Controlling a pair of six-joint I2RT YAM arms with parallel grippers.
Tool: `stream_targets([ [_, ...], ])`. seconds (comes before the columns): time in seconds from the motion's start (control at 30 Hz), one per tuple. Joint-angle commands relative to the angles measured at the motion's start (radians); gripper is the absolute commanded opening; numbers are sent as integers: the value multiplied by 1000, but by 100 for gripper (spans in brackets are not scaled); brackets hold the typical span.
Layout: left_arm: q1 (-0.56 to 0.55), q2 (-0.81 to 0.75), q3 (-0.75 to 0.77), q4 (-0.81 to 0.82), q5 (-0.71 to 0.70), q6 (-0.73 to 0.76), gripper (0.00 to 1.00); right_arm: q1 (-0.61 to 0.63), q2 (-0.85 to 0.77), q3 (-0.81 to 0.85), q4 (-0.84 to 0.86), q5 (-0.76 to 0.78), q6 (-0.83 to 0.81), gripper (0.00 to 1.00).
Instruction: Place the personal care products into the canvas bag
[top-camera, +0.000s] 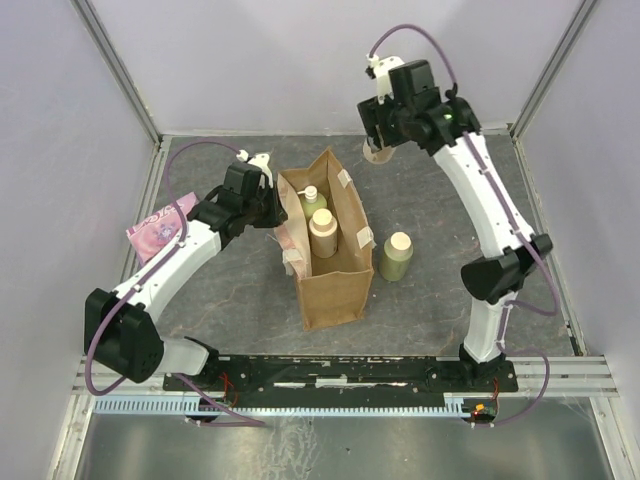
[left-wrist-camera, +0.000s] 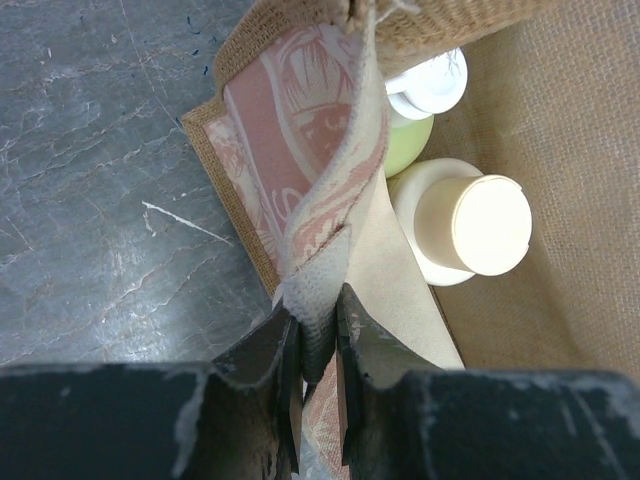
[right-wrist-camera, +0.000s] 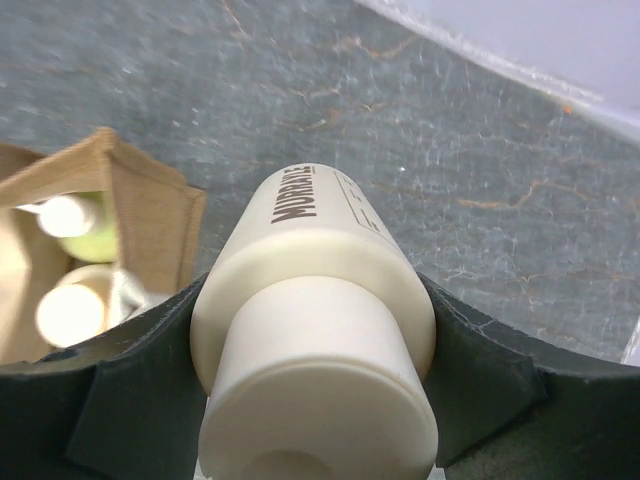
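Note:
The canvas bag (top-camera: 335, 275) stands open mid-table. Inside it are a pale yellow-green pump bottle (top-camera: 310, 200) and a cream-beige bottle (top-camera: 323, 232); both also show in the left wrist view, the pump bottle (left-wrist-camera: 425, 100) and the cream one (left-wrist-camera: 470, 225). A second yellow-green bottle (top-camera: 396, 256) stands on the table just right of the bag. My left gripper (top-camera: 268, 205) is shut on the bag's pinkish-white handle (left-wrist-camera: 320, 270) at the bag's left rim. My right gripper (top-camera: 380, 150) is shut on the second cream-beige bottle (right-wrist-camera: 320, 330), held in the air behind and right of the bag (right-wrist-camera: 110, 200).
A flat pink packet (top-camera: 158, 228) lies at the left, beside the left arm. Metal frame posts and pale walls enclose the dark table (top-camera: 450, 200) at the back and sides.

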Motion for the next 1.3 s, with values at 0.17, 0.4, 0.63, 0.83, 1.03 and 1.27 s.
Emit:
stream_targets([
  [0.17, -6, -38, -39, 21, 56, 55, 18, 5, -228, 84, 82, -375, 104, 0],
  [0.4, -5, -60, -64, 11, 80, 72, 18, 23, -271, 92, 70, -652, 171, 0],
  [0.63, -4, -107, -85, -2, 70, 85, 18, 183, -301, 0, 12, -535, 97, 0],
  [0.83, -4, -145, -84, -22, 54, 86, 18, 267, -290, -108, -27, -463, 98, 0],
  [1.03, -5, -167, -65, -59, 42, 95, 18, 314, -293, -271, -34, -319, 100, 0],
  [1.27, -4, -185, -60, -88, 53, 98, 19, 343, -303, -430, 43, -206, 130, 0],
])
